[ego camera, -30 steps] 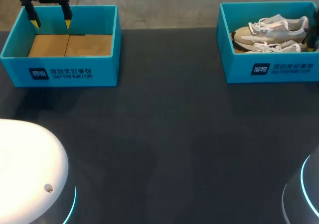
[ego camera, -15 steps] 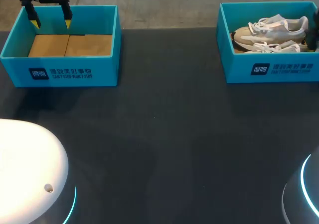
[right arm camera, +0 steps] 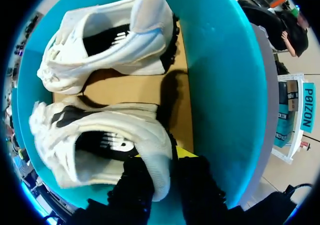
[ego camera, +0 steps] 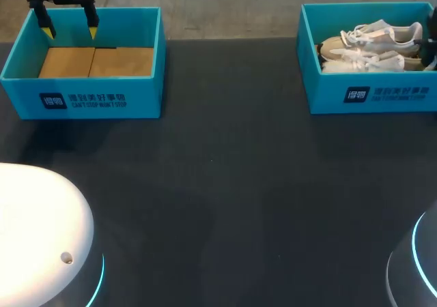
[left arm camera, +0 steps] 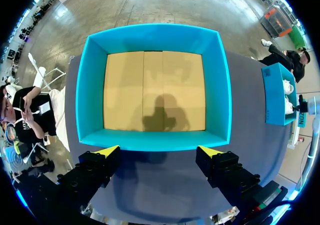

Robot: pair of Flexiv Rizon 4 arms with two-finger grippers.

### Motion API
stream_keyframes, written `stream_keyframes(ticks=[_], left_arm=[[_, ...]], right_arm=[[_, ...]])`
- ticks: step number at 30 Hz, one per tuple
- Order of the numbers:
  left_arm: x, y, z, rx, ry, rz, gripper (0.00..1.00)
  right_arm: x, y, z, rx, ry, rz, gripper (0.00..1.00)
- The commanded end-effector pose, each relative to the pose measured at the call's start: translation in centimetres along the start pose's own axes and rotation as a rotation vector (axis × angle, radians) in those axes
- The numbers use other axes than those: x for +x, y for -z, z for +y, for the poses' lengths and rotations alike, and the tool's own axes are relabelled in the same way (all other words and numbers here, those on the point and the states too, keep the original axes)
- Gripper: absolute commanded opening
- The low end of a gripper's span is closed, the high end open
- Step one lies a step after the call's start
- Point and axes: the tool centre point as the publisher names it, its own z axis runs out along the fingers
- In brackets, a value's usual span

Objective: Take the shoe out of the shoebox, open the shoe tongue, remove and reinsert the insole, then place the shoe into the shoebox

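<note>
Right fingers (right arm camera: 132, 186) grip a shoe (right arm camera: 142, 130) heel; left fingers (left arm camera: 107, 151) spread wide.

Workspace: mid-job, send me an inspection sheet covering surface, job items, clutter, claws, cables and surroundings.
Surface: dark table, with both shoeboxes at its far side.
Job's things: left shoebox holds only its cardboard floor; right shoebox holds two white shoes, the held shoe and the second shoe.
Clutter: nothing seen.
Claws: left claw open, above the left shoebox, holding nothing; right claw shut on the held shoe's heel, inside the right shoebox.
Cables: nothing seen.
Surroundings: nothing seen reaching over the table.
</note>
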Motion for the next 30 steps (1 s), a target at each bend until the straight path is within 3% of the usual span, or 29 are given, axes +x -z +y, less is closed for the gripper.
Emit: stream_keyframes(ticks=[1, 15, 30], left_arm=[[0.0, 0.0, 0.0, 0.0, 0.0, 0.0, 1.0], [0.0, 0.0, 0.0, 0.0, 0.0, 0.0, 1.0], [0.0, 0.0, 0.0, 0.0, 0.0, 0.0, 1.0]], right_arm=[[0.1, 1.3, -0.6, -0.025, -0.011, 0.007, 0.0], [0.4, 6.5, -0.5, -0.066, -0.036, -0.035, 0.0], [1.6, 14.9, -2.3, -0.071, -0.075, -0.195, 0.0]])
